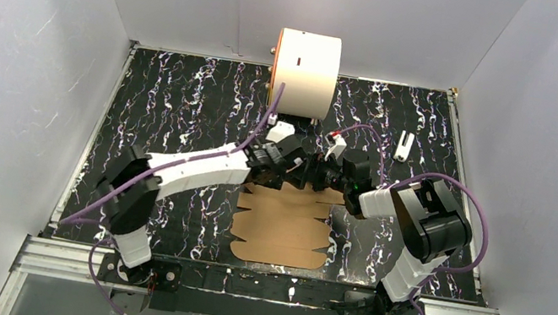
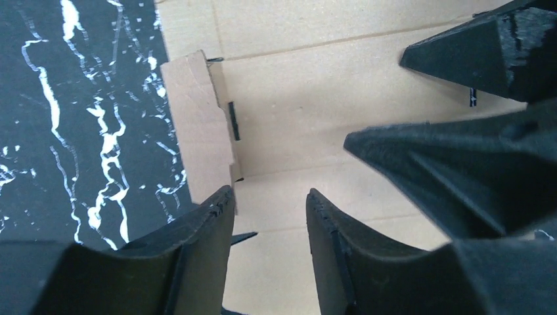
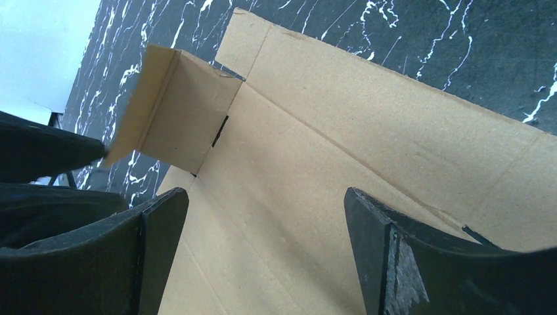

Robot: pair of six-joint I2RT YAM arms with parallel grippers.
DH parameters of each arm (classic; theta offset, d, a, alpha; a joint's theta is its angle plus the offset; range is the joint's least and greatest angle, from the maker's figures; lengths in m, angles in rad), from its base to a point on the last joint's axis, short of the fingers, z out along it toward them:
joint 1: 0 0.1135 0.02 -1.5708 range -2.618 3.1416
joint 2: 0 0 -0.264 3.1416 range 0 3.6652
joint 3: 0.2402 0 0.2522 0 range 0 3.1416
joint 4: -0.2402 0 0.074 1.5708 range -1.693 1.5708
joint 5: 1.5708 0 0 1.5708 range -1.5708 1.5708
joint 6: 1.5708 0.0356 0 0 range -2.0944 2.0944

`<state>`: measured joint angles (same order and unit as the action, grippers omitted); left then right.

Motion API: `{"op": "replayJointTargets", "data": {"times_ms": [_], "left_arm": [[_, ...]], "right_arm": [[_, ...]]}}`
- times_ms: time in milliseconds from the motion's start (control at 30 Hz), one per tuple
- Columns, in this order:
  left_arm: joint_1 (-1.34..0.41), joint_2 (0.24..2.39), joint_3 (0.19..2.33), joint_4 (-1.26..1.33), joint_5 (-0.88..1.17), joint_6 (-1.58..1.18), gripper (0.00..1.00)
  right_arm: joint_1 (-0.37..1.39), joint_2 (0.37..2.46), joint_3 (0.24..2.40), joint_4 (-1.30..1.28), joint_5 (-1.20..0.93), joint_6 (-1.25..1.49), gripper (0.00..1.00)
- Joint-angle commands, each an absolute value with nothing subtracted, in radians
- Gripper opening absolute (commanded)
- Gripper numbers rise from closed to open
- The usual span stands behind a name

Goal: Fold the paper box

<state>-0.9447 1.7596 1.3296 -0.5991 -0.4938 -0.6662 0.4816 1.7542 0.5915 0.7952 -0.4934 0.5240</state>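
Note:
The paper box (image 1: 281,228) lies as a flat brown die-cut sheet on the black marbled table, near the front edge. Both arms reach in over its far end. My left gripper (image 1: 297,169) (image 2: 269,193) hovers over the sheet (image 2: 295,111), its jaws partly open with nothing between them. Just ahead of its left finger a small side flap (image 2: 194,125) stands up from the sheet. My right gripper (image 1: 325,178) (image 3: 264,193) stands wide open above the cardboard (image 3: 341,131), empty, facing the same raised flap (image 3: 177,111). The right gripper's fingers (image 2: 460,170) crowd the left wrist view.
A large white cylinder with an orange rim (image 1: 307,62) stands at the back centre against the wall. A small white object (image 1: 404,146) lies at the back right of the table (image 1: 183,99). White walls enclose the table on three sides.

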Motion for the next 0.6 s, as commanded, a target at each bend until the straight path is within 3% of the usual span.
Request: {"op": "replayJointTargets", "data": {"times_ms": [0, 300, 567], "left_arm": [[-0.944, 1.562, 1.223, -0.552, -0.565, -0.686, 0.44], [-0.888, 1.291, 0.943, -0.44, -0.476, -0.772, 0.56], [-0.77, 1.175, 0.739, -0.265, -0.223, -0.863, 0.59]], "right_arm": [[0.495, 1.732, 0.602, 0.712, -0.506, 0.51, 0.99], [0.497, 1.651, 0.61, 0.683, -0.515, 0.503, 0.99], [0.498, 1.583, 0.57, 0.646, -0.53, 0.494, 0.98]]}}
